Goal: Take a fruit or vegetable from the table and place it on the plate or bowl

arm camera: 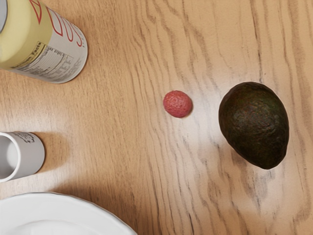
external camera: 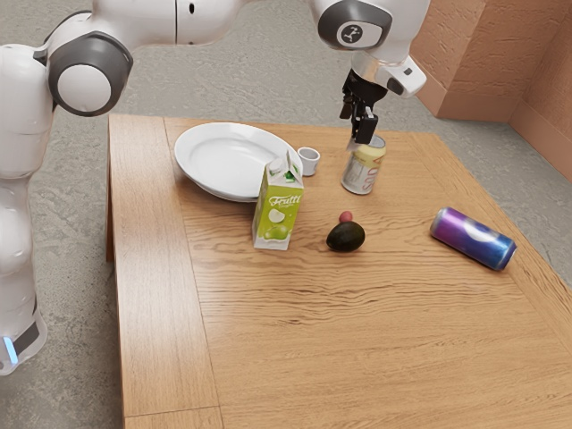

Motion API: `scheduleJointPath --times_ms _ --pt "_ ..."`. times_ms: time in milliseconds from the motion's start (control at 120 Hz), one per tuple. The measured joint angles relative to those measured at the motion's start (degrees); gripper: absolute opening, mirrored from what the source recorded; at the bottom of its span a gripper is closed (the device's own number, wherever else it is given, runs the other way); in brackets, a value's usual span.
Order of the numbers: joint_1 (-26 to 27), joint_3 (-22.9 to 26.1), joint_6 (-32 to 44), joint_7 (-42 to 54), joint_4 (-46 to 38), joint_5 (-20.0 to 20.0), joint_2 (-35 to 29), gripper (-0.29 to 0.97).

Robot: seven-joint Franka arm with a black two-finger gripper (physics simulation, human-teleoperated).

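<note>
A dark avocado (external camera: pixel 345 237) (arm camera: pixel 254 124) lies near the middle of the wooden table, with a small red lychee-like fruit (external camera: pixel 346 217) (arm camera: pixel 177 104) just behind it. The white plate (external camera: pixel 228 159) (arm camera: pixel 54 215) sits at the back, toward the exterior view's left. My black gripper (external camera: pixel 363 127) hangs in the air above the back of the table, over a yellow-white can (external camera: pixel 363 164) (arm camera: pixel 41 39), well above and behind the two fruits. Nothing is between its fingers, which stand wide apart.
A green juice carton (external camera: pixel 278 204) stands upright between plate and avocado. A small white cup (external camera: pixel 308 160) (arm camera: pixel 18 155) stands beside the plate's rim. A purple can (external camera: pixel 473 238) lies on its side toward the exterior view's right. The table's front half is bare wood.
</note>
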State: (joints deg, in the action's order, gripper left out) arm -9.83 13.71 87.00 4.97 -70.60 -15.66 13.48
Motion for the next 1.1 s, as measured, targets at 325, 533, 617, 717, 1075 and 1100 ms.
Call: scheduleJointPath --times_ms 325,533,617,717,1075,1100 --pt "0.1 0.1 0.2 -3.6 -0.1 5.1 5.0 0.68" --pt "-0.4 0.0 0.4 -10.1 0.0 11.4 6.8 0.68" --pt "-1.1 0.0 0.7 -12.4 -0.6 13.0 7.1 0.68" --pt "-1.0 0.0 1.6 -14.7 -2.2 14.0 7.2 0.68" --pt "-1.4 -0.2 4.9 -20.4 -6.1 15.4 7.8 0.68" --pt "-1.4 -0.2 5.1 -20.7 -6.5 15.4 7.9 0.68"
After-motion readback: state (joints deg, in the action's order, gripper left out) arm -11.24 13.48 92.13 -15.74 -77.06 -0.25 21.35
